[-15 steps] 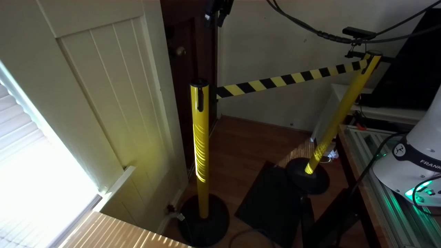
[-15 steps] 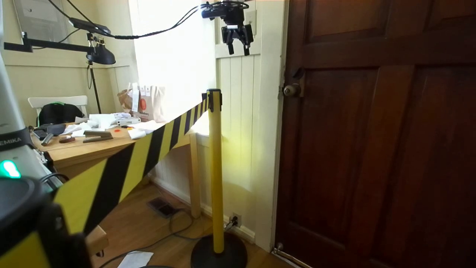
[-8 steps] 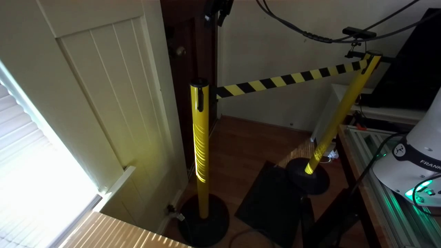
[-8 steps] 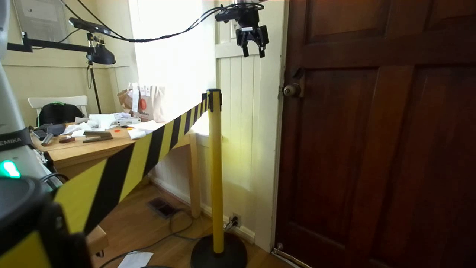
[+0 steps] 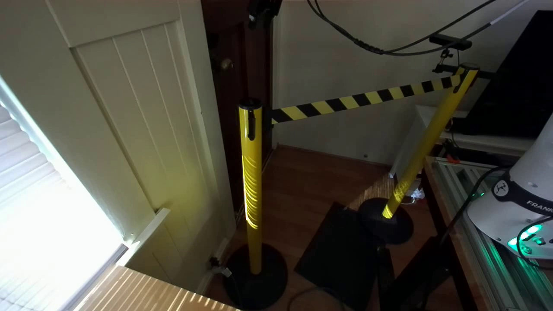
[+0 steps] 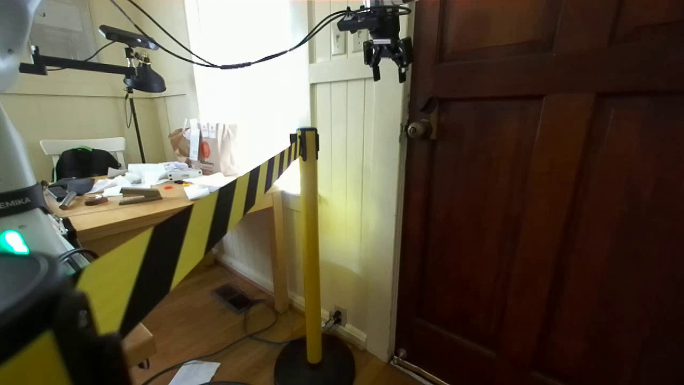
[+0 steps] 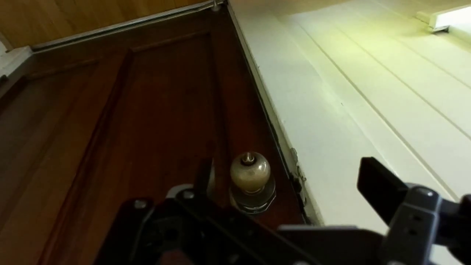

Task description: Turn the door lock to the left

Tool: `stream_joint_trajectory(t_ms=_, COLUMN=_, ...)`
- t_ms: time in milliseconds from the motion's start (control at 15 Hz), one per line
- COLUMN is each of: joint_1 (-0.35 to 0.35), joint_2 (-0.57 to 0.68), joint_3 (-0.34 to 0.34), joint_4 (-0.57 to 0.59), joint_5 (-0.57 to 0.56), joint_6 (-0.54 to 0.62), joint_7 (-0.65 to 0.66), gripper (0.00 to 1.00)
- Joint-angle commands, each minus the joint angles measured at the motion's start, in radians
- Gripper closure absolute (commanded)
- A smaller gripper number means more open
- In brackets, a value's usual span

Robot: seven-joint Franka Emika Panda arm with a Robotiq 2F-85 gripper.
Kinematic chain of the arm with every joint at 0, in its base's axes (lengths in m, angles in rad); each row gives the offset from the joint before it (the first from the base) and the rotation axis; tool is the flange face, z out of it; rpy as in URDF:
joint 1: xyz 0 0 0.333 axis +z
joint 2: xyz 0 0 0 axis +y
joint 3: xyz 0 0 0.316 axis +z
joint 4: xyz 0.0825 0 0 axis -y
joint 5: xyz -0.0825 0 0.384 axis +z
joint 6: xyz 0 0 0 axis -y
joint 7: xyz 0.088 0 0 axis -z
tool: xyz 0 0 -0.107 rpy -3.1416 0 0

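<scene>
Your fingers [image 6: 402, 74] are released: spread apart, nothing gripped. You have them tips-down by the edge of the door [image 6: 534, 214], above the knob [image 6: 419, 129] and apart from it. Reads as a pre-approach pose, wide so they can straddle the target rather than bump it. No contact with the door that I can see.

The lock [image 7: 248, 158], I take it, is the small turn piece in the centre of the knob's face. A dark fitting [image 6: 429, 104] sits just above the knob; can't tell if that locks too, so confirm your target.

Wrist view: lock falls in the gap between your fingers but looks beyond the tips, and off-centre, closer to the finger seen against the door than the one against the pale trim [image 7: 309, 121]. You'd want to shift and angle in before closing. Its present setting is too small to read.

Cables [image 6: 235, 66] hang in a slack loop, presumably so you can roll without a snag. Belt [image 5: 358, 100] is strung between the yellow posts [image 5: 252, 190], likely to fence off your work area; mind both on the way down.
</scene>
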Motion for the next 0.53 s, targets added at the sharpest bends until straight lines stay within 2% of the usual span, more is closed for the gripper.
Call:
stream_joint_trajectory(t_ms=0, joint_1=0.0, joint_2=0.001, joint_3=-0.001, joint_4=-0.002, joint_5=0.0, joint_6=0.001, joint_7=0.0, gripper=0.0)
stream_joint_trajectory(t_ms=467, joint_1=0.001, joint_2=0.012, joint_3=-0.001, joint_4=0.013, joint_5=-0.002, joint_6=-0.011, joint_7=0.001, gripper=0.0)
